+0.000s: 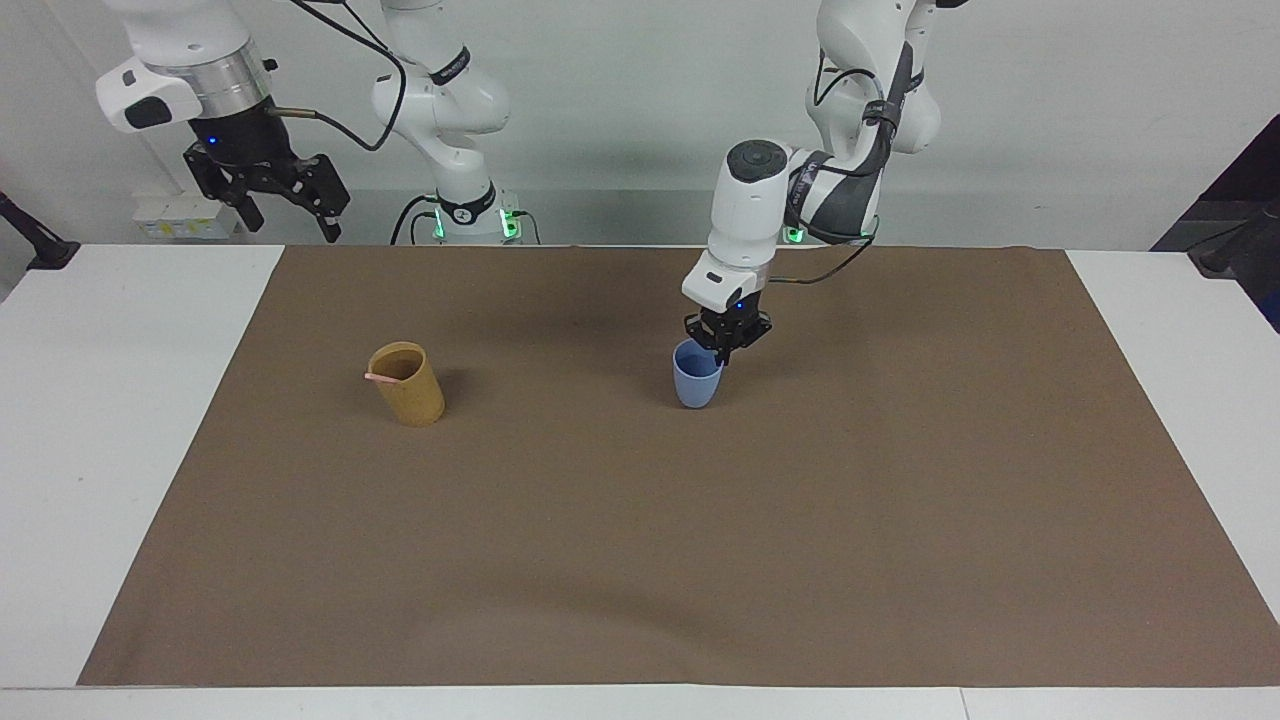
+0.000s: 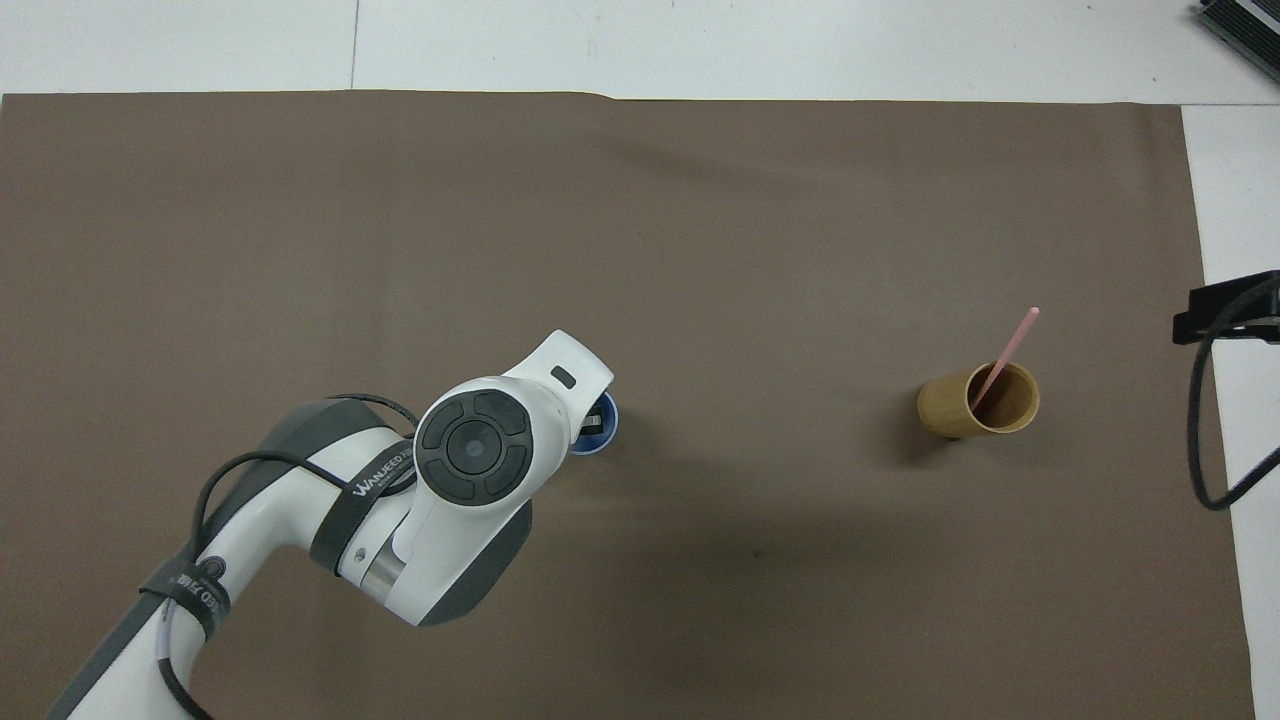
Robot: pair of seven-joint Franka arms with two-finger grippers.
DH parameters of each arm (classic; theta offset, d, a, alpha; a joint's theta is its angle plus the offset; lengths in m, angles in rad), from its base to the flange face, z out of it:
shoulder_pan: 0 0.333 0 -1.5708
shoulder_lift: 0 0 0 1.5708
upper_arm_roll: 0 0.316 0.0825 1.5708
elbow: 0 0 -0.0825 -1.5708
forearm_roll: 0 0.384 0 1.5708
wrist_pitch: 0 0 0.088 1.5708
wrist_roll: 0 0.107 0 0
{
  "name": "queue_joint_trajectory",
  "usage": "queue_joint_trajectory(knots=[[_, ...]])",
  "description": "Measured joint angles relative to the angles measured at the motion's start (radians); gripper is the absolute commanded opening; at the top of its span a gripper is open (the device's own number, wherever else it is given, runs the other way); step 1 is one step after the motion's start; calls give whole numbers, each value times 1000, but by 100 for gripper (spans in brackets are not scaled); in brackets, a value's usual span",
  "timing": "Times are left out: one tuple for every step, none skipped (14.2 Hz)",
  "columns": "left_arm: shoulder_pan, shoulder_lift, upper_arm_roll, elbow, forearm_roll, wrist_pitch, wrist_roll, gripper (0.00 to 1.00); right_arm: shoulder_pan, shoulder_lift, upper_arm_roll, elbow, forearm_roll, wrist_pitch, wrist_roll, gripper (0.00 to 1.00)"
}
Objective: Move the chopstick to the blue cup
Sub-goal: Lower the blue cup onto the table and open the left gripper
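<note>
Strap on the left arm [image 2: 375,480]: you can read "WANJEED", and the letters after it are cut off.

Two white Franka arms with rounded, glossy shells. Left arm [image 1: 760,200]: dark grey joint bands, round black cap with button pad, "WANJEED" lettering on a black strap, thin black cable looping alongside. Right arm [image 1: 190,60]: brushed silver wrist ring, black cable. Black skeletal grippers, small blue lights above them. Green lights at the bases.
</note>
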Motion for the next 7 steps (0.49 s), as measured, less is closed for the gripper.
queue_joint_trajectory(knots=[[0, 0, 0, 0, 0, 0, 0, 0, 0, 0, 0, 0, 0, 0, 0, 100], [0, 0, 0, 0, 0, 0, 0, 0, 0, 0, 0, 0, 0, 0, 0, 100], [0, 0, 0, 0, 0, 0, 0, 0, 0, 0, 0, 0, 0, 0, 0, 100], [0, 0, 0, 0, 0, 0, 0, 0, 0, 0, 0, 0, 0, 0, 0, 100], [0, 0, 0, 0, 0, 0, 0, 0, 0, 0, 0, 0, 0, 0, 0, 100], [0, 0, 0, 0, 0, 0, 0, 1, 0, 0, 0, 0, 0, 0, 0, 100], [0, 0, 0, 0, 0, 0, 0, 3, 0, 0, 0, 0, 0, 0, 0, 100]])
